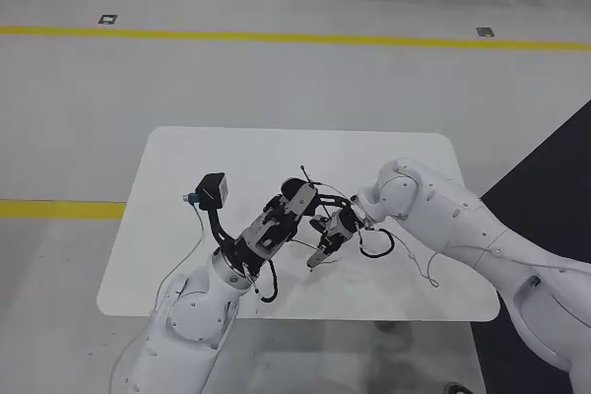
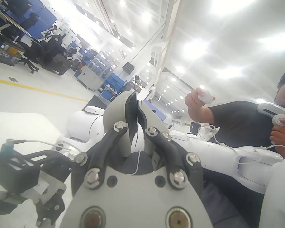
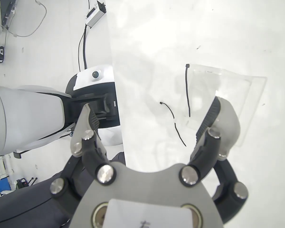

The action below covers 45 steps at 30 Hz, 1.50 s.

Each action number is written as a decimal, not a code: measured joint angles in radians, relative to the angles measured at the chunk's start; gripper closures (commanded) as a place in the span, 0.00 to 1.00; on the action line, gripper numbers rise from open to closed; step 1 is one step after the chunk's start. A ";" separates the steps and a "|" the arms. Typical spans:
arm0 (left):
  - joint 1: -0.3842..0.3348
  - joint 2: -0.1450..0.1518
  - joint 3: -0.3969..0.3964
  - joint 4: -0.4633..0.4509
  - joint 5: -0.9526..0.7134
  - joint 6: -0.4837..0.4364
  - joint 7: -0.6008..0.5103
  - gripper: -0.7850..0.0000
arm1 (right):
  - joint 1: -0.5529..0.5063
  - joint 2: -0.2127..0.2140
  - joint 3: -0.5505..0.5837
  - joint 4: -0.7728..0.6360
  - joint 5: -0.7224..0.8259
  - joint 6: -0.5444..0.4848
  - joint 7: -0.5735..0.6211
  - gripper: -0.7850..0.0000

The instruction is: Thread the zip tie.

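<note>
1. Left gripper [image 2: 135, 97]: jaws closed on a black zip tie [image 2: 135, 85], which is pinched between the ribbed pads. The thin strap stands out past the fingertips and ends in a small square head. Its other end runs down between the fingers.
2. Right gripper [image 3: 150, 118]: jaws spread wide and holding nothing, pointed down at the table [image 1: 177, 197].
3. Straight zip tie [image 3: 187, 91]: black, lying flat on the table beyond the right gripper's fingers. It runs along one edge of a clear plastic bag [image 3: 230, 84], with its square head at the far end.
4. Curved zip tie [image 3: 168, 109]: black and thinner-looking, just beside the straight one and apart from it. The strap shows a gap partway along; whether it is one piece or two cannot be told.
5. In the top view the left gripper is over the middle of the white table, with its tie pointing toward 12 o'clock. The right gripper is close by at about 6 o'clock from it.
6. White label [image 3: 144, 214] on the right gripper's mount: the print is cut off and unreadable. The black camera module [image 2: 14, 167] beside the left gripper carries print too small to read.
</note>
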<state>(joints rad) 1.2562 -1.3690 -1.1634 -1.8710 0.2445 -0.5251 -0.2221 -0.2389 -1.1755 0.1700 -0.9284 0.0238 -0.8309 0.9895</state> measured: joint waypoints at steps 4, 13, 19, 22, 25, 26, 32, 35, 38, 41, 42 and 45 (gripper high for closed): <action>0.000 0.000 0.000 0.000 0.000 0.000 0.000 1.00 | -0.005 -0.030 0.000 0.054 -0.042 0.001 0.001 0.00; 0.000 0.000 0.000 0.000 0.000 0.000 0.000 1.00 | -0.026 -0.101 0.000 0.170 -0.115 -0.072 -0.072 0.11; 0.000 0.000 0.000 0.000 0.000 0.000 0.000 1.00 | -0.032 -0.147 0.000 0.248 -0.114 -0.092 -0.092 0.20; 0.000 0.000 0.000 0.000 0.000 0.000 0.000 1.00 | -0.027 -0.165 0.000 0.279 -0.120 -0.100 -0.100 0.24; 0.000 0.000 0.000 0.000 0.000 0.000 0.000 1.00 | -0.024 -0.179 0.000 0.304 -0.126 -0.106 -0.106 0.24; 0.000 0.000 0.000 0.000 0.000 0.000 0.000 1.00 | -0.023 -0.184 0.000 0.312 -0.128 -0.108 -0.108 0.24; 0.000 0.000 0.000 0.000 0.000 0.000 0.000 1.00 | -0.024 -0.208 0.000 0.342 -0.140 -0.113 -0.113 0.29; 0.000 0.000 0.000 0.000 0.000 0.000 0.000 1.00 | -0.025 -0.218 0.000 0.357 -0.146 -0.115 -0.115 0.31; 0.000 0.000 0.000 0.000 0.000 0.000 0.000 1.00 | -0.025 -0.227 0.000 0.368 -0.152 -0.116 -0.116 0.37; 0.000 0.000 0.000 0.000 0.000 0.000 0.000 1.00 | -0.025 -0.236 0.000 0.381 -0.154 -0.115 -0.115 0.45; 0.000 0.000 0.000 0.000 0.000 0.000 0.000 1.00 | -0.026 -0.239 0.000 0.384 -0.154 -0.115 -0.115 0.48; 0.000 0.000 0.000 0.000 0.000 0.000 0.000 1.00 | -0.026 -0.246 0.000 0.394 -0.157 -0.114 -0.114 0.50</action>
<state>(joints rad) 1.2562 -1.3690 -1.1634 -1.8710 0.2445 -0.5251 -0.2221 -0.2645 -1.4215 0.1700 -0.5339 -0.1336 -0.9451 0.8754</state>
